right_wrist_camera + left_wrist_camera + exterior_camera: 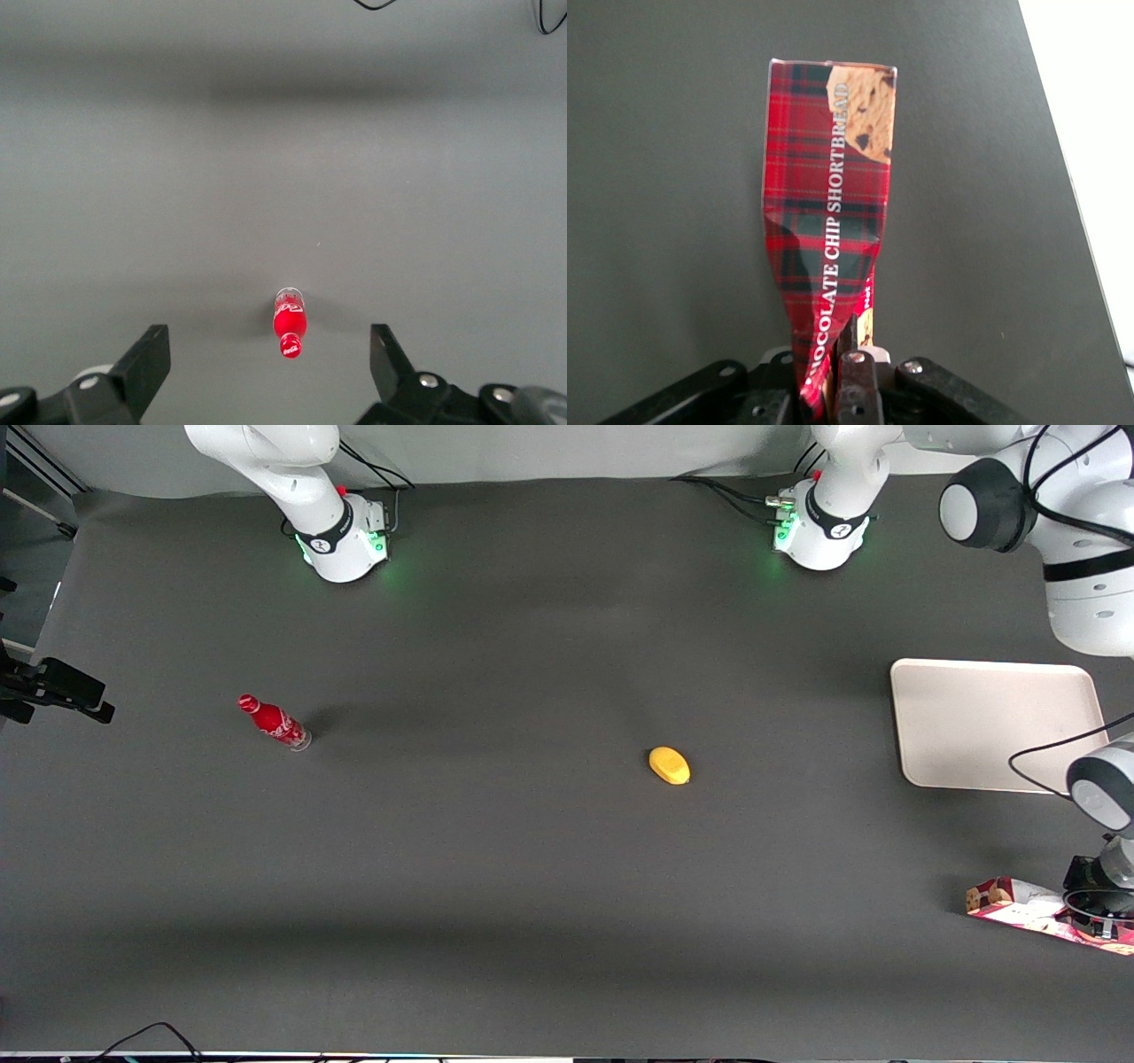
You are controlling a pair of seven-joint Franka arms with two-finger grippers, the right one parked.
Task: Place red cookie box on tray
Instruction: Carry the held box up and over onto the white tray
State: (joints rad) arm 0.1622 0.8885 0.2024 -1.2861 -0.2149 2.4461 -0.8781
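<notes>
The red cookie box is a long flat dark-red tartan carton with a chocolate-chip cookie picture. It sits at the working arm's end of the table, nearer the front camera than the tray. My left gripper is shut on it partway along. In the left wrist view the gripper pinches the box, which is creased and narrowed at the grip and stretches away over the dark table. The off-white tray lies bare, farther from the front camera than the box and apart from it.
A yellow lemon-like object lies near the table's middle. A small red bottle stands toward the parked arm's end; it also shows in the right wrist view. The working arm's links hang over the tray's edge.
</notes>
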